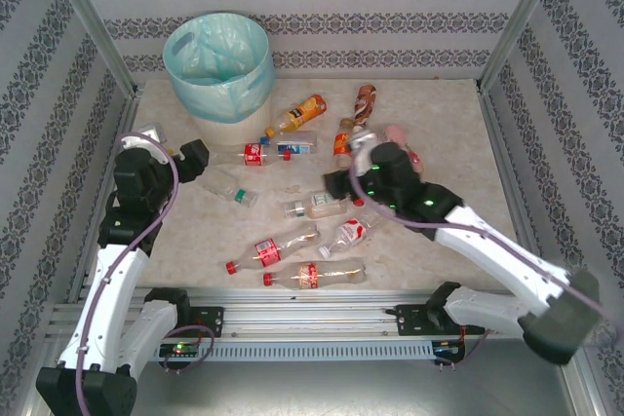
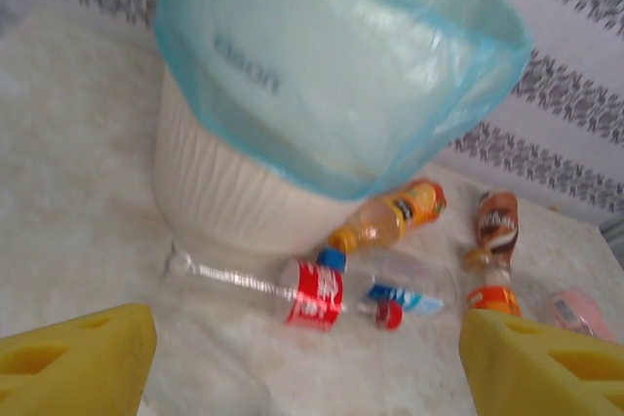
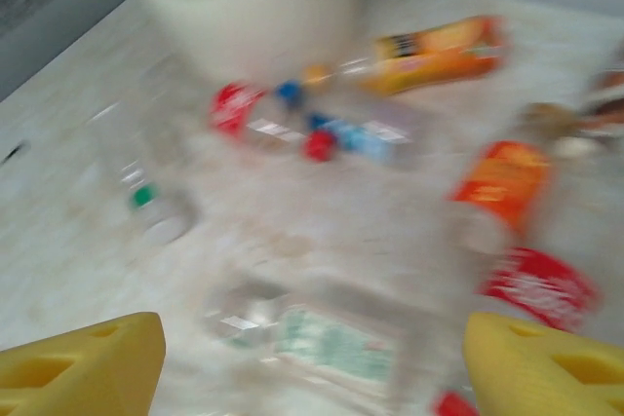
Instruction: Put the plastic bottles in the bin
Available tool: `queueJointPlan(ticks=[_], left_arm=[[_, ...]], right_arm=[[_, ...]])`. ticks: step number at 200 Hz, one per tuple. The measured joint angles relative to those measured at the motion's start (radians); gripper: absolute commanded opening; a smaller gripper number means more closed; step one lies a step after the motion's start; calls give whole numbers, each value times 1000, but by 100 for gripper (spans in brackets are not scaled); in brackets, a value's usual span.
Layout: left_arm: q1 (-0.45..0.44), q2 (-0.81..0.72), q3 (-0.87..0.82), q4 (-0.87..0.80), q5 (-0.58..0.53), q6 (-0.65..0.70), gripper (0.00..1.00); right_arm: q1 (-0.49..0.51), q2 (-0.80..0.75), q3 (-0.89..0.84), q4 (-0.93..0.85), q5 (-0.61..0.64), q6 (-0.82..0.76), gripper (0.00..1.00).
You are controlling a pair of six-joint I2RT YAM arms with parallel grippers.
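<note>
Plastic bottles [image 1: 286, 245], small, mostly clear with red caps, a few orange or brown, lie scattered across the pale marbled table [image 1: 195, 231]. The round cream bin [image 1: 219, 65] with its teal bag stands far left, and I see no bottle inside, so I judge nearly everything is left to do.

Left wrist: my left fingers [image 2: 73, 362] gape wide, empty, facing the bin.

Right wrist, blurred: my right fingers [image 3: 78, 367] spread wide, empty, above a clear green-labelled bottle [image 3: 322, 338].

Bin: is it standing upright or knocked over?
Upright: the bin sits base-down on the table, mouth facing up.
</note>
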Motion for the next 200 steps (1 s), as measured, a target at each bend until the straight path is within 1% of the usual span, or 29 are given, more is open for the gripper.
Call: queueJointPlan(ticks=[14,36,55,78,101,120,141,191,200], left_arm=[[0,4,5,-74,23,-28,82],[0,5,5,-145,37,-60,82],[0,8,5,-171,33,-76,83],[7,36,5,-173,30,-99,84],[29,83,-4,-171,34,-128,85],[39,101,-15,-167,38,-143,85],[47,108,-28,-163,50,-154,85],[55,107,-60,-138,70,-157,84],[55,107,-62,-137,77,-157,84]], right_arm=[[82,134,97,-7,-5,-8,79],[139,353,262,-2,-12,-34,79],[158,515,381,6,-27,-56,78],[160,678,488,29,-51,-79,72],[160,826,583,36,-84,-93,69],[160,915,638,35,-97,-102,68],[160,980,676,28,-108,-110,66],[160,1065,732,-1,-140,-134,62],[161,1077,739,-5,-140,-136,60]])
